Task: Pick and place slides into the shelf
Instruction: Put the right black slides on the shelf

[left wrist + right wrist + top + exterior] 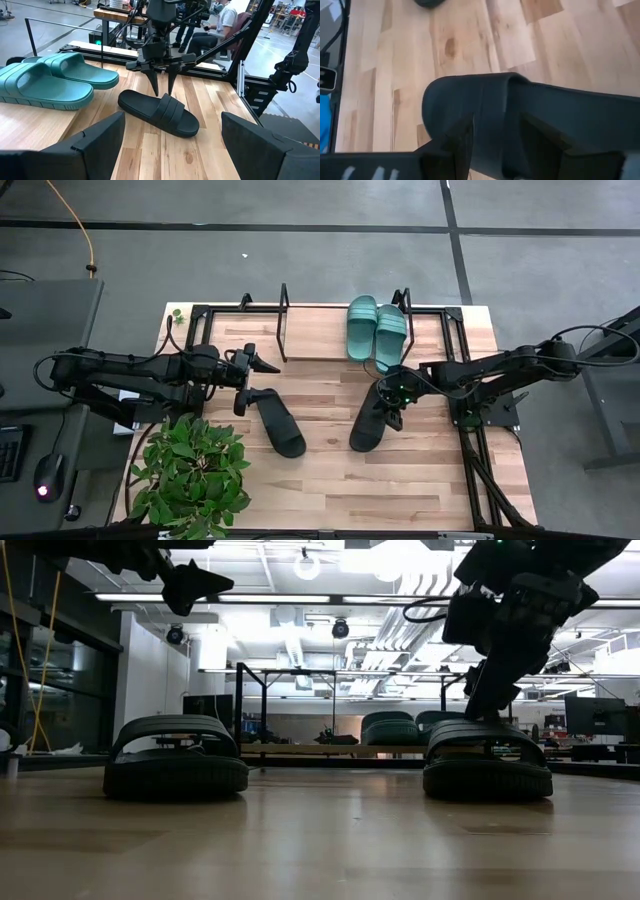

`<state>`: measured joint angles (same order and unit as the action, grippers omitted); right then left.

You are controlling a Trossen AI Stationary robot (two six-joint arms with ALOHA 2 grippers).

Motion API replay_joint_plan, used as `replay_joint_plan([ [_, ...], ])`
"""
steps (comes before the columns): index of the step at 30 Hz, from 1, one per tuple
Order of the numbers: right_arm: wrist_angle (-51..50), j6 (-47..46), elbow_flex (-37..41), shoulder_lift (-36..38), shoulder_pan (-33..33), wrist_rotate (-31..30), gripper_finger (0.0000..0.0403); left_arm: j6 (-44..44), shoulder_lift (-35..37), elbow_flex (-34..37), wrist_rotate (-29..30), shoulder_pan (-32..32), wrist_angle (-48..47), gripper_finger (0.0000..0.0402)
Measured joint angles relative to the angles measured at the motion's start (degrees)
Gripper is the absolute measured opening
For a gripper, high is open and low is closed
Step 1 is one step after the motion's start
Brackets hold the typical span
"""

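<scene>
Black rubber is what you have left to move: two black slides lie on the bare tabletop, while the two teal slides (pixel 376 328) already sit side by side on the shelf (pixel 310 330) at the back.

Starting on your left, the potted plant (pixel 190 470) crowds the near corner. The left gripper (pixel 243 380) hangs above the table, fingers spread wide and empty, just beside the heel of the left black slide (pixel 276 421), not touching it.

Moving right, the right gripper (pixel 392 402) is down at the right black slide (pixel 371 419). Its fingers (pixel 151 79) straddle the wide strap (pixel 485 107), partly parted; you cannot tell from these views whether they are pinching it yet.

Expect the slide to be light and soft, likely to flex and droop at the toe when lifted. The strap looks like the best hold: take it near the middle of its arch so the sole hangs level, and grip firmly, since smooth rubber may slip.
</scene>
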<state>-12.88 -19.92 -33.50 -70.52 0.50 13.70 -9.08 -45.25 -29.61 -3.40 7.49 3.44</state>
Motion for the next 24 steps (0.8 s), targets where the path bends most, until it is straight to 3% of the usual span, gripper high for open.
replay_joint_plan([
  [9,-1.1,-2.4,0.0,-0.1,0.6,-1.6,0.0147,0.0,0.0,0.0,0.0,0.0,0.0,0.0312],
  [15,-0.3,-3.2,0.0,-4.2,0.2,-1.4,0.0147,-0.2,0.0,0.0,0.0,0.0,-0.1,0.0312],
  [24,5.2,-2.2,-0.1,-10.4,1.5,7.3,0.0147,-0.1,0.0,0.0,0.0,0.0,-0.1,0.0312],
])
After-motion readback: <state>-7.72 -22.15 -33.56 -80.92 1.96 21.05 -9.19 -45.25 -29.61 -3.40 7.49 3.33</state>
